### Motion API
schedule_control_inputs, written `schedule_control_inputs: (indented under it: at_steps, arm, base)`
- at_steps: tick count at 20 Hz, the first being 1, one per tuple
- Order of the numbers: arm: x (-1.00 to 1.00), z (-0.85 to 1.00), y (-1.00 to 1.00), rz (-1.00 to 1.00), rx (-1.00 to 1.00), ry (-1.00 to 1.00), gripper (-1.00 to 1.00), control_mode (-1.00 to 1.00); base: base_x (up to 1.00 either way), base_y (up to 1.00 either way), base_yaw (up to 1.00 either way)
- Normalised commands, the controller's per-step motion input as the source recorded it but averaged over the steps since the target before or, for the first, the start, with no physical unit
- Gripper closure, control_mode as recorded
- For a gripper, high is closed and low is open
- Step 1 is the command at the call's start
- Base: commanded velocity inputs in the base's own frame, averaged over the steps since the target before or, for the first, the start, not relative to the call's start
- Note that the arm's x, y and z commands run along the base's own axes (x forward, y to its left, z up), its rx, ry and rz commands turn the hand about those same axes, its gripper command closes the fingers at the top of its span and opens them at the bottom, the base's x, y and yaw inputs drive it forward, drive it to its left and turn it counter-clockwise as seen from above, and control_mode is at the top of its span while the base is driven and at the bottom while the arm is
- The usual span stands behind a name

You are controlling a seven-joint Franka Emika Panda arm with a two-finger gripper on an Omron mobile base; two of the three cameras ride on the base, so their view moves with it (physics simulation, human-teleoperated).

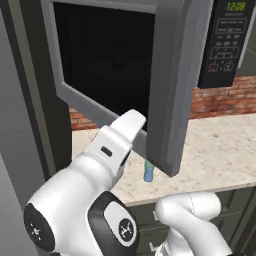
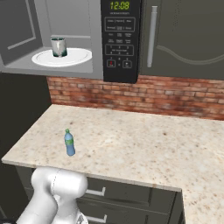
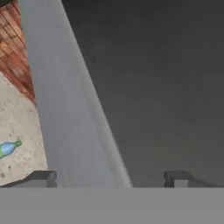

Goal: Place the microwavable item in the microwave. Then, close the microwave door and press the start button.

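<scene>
In the hand view the two-finger gripper (image 3: 111, 178) stands spread wide with nothing between its dark tips; it grasps nothing. Close in front of it lies the wide grey-framed microwave door with a big dark glass window (image 3: 144, 87), the grey frame running slantwise past the left tip and the dark glass behind the right one. Whether a tip touches the door cannot be told.

From the left base view the white arm with dark joints (image 1: 107, 160) rises from the lower right, bends at a rounded elbow low in the picture and reaches up and forward, its wrist ending just at the lower edge of the open door (image 1: 172, 90).

On the speckled beige stone counter (image 2: 144, 148) stands a slim blue bottle with a green cap (image 2: 69, 142), upright, near the front edge and well apart from the brick wall.

Farther back and above, the large grey built-in microwave (image 2: 70, 72) is open. Inside, on its white round turntable plate (image 2: 76, 57), stands the small silvery-grey mug with a dark green band (image 2: 58, 47), upright, towards the plate's left. To the right of the cavity sits the black control panel with a green clock (image 2: 120, 35).
</scene>
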Motion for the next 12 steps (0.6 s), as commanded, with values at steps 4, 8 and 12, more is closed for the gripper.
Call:
schedule_control_inputs:
  at_steps: [4, 8, 12]
  arm:
    - [0.0, 0.24, -0.92, 0.12, 0.15, 0.15, -1.0, -1.0]
    - [0.0, 0.16, -0.85, 0.17, 0.07, 0.16, -1.0, -1.0]
    - [0.2, 0.04, -0.7, 0.23, 0.02, 0.18, -1.0, -1.0]
  base:
    - [0.0, 0.0, 0.0]
    - [0.0, 0.0, 0.0]
    - [0.0, 0.0, 0.0]
